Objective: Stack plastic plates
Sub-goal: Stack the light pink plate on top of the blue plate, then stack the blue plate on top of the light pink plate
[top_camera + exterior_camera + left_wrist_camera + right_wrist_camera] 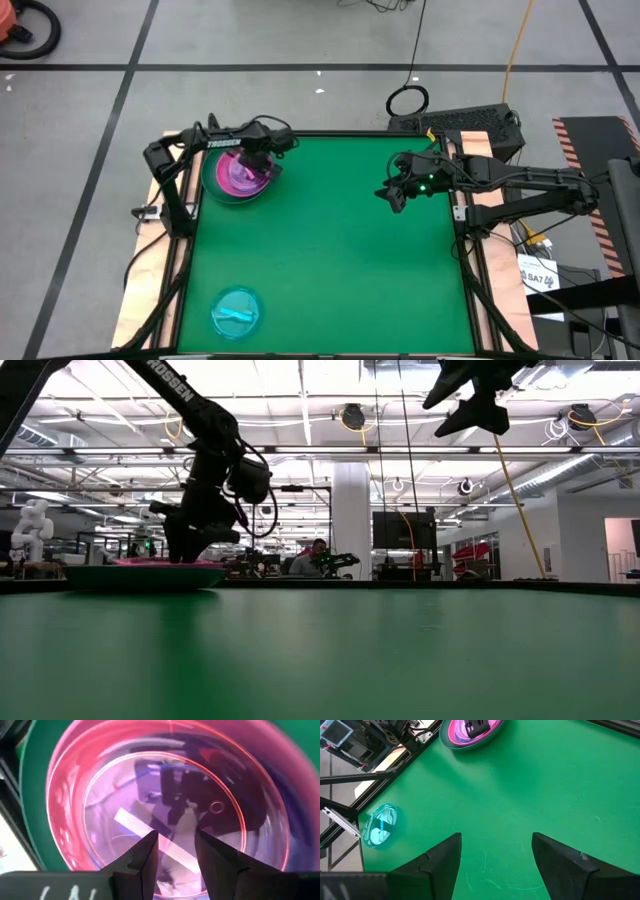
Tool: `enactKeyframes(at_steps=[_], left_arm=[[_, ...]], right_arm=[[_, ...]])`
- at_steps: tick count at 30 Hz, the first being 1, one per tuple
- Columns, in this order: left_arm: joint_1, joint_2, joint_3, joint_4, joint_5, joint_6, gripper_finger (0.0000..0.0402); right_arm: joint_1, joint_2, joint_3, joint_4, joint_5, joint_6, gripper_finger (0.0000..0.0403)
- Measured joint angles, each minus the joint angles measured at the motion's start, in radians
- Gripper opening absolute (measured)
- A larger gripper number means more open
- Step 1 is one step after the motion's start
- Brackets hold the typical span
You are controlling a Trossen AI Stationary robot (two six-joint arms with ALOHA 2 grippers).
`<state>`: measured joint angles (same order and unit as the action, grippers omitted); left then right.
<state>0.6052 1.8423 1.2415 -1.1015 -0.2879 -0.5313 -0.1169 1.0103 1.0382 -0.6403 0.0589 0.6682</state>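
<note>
A stack of plastic plates [238, 175] sits on the green mat near the table's far left corner. Its bottom plate is dark green, with magenta and translucent pink plates [165, 795] nested on top. My left gripper [176, 840] is partly closed and points down into the hollow of the top pink plate [140, 563]. A single translucent cyan plate [236, 310] lies flat near the near left corner, also seen in the right wrist view [380, 825]. My right gripper [392, 193] is open and hangs high over the table's far right part, holding nothing. My left gripper comes from above, its partly closed fingers [145, 857] standing just over the flat bottom of the top pink plate [125, 820]. Something most likely lies between them. Whether the tips touch the plate I cannot tell.
The green mat [340, 260] is bordered by a dark frame rail [468, 270] with wooden boards beyond it. A keyboard-like box [470, 122] and cables lie past the far right corner. A person [305, 563] sits in the room behind the table.
</note>
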Motion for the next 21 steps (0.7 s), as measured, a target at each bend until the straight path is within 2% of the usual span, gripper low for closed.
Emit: enactKeyframes(at_steps=[12, 16, 21], left_arm=[[-0.052, -0.012, 0.002, -0.004, 0.026, -0.024, 0.0136], [-0.049, -0.023, 0.054, -0.067, 0.026, -0.002, 0.0136], [-0.091, -0.11, 0.154, -0.095, 0.058, 0.046, 0.0136]], right_arm=[[0.0, 0.0, 0.0, 0.0, 0.0, 0.012, 0.0235], [0.0, 0.0, 0.0, 0.001, -0.001, 0.026, 0.0235], [0.0, 0.0, 0.0, 0.002, -0.002, 0.027, 0.0235]])
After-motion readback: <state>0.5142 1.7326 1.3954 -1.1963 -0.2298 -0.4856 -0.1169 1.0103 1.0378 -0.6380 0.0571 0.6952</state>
